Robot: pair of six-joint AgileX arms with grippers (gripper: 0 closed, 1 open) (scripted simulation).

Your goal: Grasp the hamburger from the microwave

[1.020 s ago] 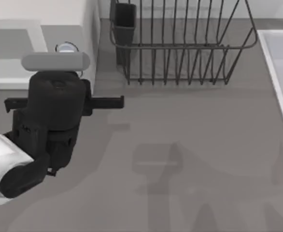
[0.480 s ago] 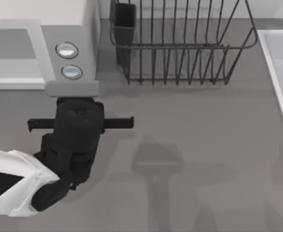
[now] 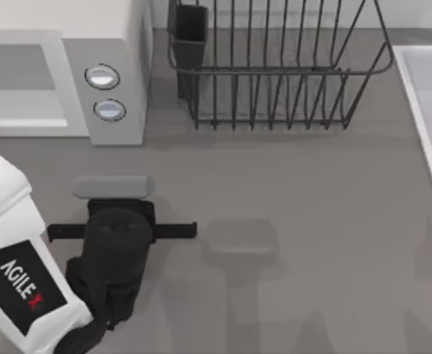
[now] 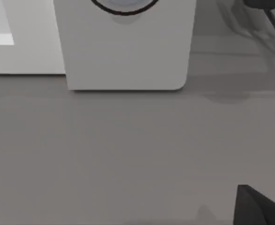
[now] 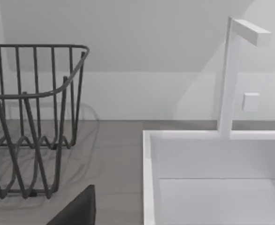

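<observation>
At the top view's far left, the microwave [image 3: 116,44] stands against the back of the grey table [image 3: 290,221], with its front panel facing the near side. Two round knobs [image 3: 102,76] sit one above the other on that panel, and the grey cavity [image 3: 17,66] lies to the left of them. Where the hamburger lies cannot be told. The left gripper [image 3: 116,210] hangs over bare table just in front of the microwave, below the knob panel and clear of it, and points toward it. A pale grey bar [image 3: 113,186] lies across the gap between the two. A black cross rail [image 3: 172,229] runs left to right across the gripper body. Whether the left gripper is spread or closed cannot be told. The left wrist view shows the lower corner of the microwave [image 4: 126,51] above bare table, plus a dark wedge [image 4: 257,208] at the frame corner. A black wire dish rack [image 3: 275,74] stands just right of the microwave, and a white sink [image 3: 430,110] sits at the table's right edge. The right wrist view looks at the dish rack [image 5: 34,117], the sink [image 5: 212,164] and a white tap [image 5: 229,75]. A dark part of the right gripper [image 5: 76,211] shows at the frame edge, and whether it is spread or closed cannot be told.
</observation>
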